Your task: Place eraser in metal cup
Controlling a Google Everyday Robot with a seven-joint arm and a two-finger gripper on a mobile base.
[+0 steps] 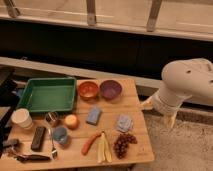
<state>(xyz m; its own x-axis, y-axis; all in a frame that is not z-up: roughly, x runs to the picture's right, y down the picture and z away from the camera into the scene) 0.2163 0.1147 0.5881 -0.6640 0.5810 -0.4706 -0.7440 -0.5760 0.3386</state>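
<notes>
The black eraser [38, 138] lies flat near the front left of the wooden table [135, 107], pointing front to back. The small shiny metal cup [52, 118] stands just behind it and to the right, between a white cup [22, 118] and an orange ball [71, 121]. My gripper [159, 112] hangs off the table's right edge under the white arm [187, 80]. It is far from both objects. Its two pale fingers [147, 103] point down and stand apart, open, with nothing between them.
A green tray [31, 82] sits at the back left, with an orange bowl [88, 90] and a purple bowl [110, 89] beside it. A light-blue block [93, 115], blue cup [60, 134], banana [103, 147], grapes [124, 143] and a dark-handled tool [30, 157] crowd the front.
</notes>
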